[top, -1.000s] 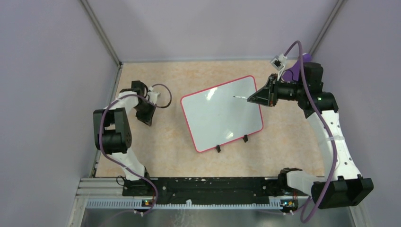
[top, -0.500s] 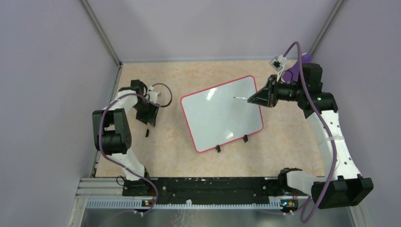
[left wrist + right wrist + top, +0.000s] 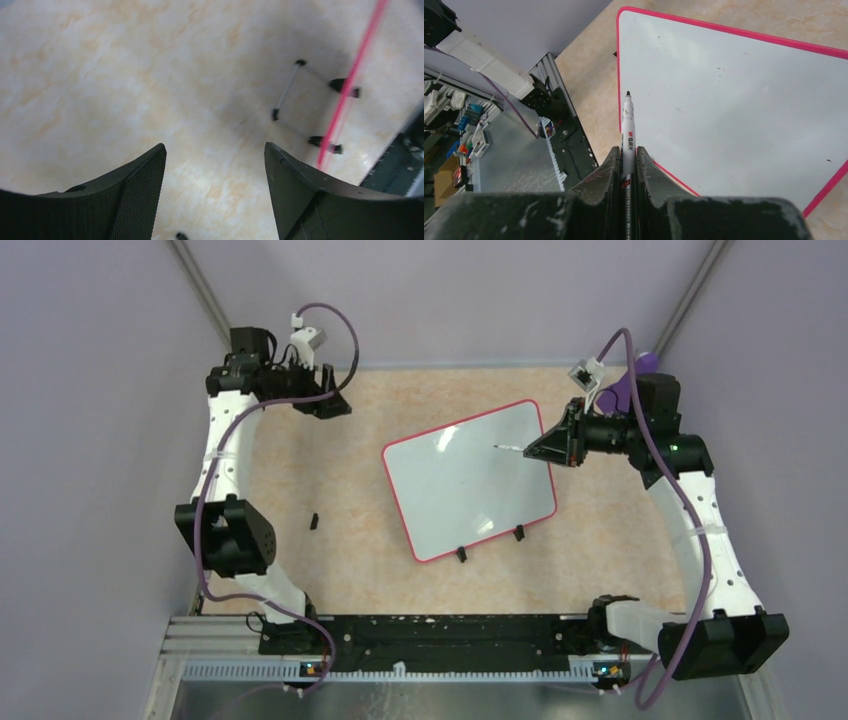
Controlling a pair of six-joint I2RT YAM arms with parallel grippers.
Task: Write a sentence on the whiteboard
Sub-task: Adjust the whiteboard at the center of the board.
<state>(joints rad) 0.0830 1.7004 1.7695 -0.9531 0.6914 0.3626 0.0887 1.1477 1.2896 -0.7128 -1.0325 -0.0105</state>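
Right fingers (image 3: 596, 187) clamp a marker (image 3: 628, 125), its tip over the whiteboard (image 3: 744, 100); left fingers (image 3: 135, 192) hang spread above the table (image 3: 100, 75).

Whiteboard (image 3: 468, 485): red-pink rim, rounded corners, sits askew in mid-workspace. Two black clip feet (image 3: 461, 555) on near edge. Surface glossy white, few tiny specks.

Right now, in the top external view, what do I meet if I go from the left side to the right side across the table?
left arm's black elbow → small black piece → whiteboard → right arm's black elbow. The marker overlaps the whiteboard, so I leave it out.
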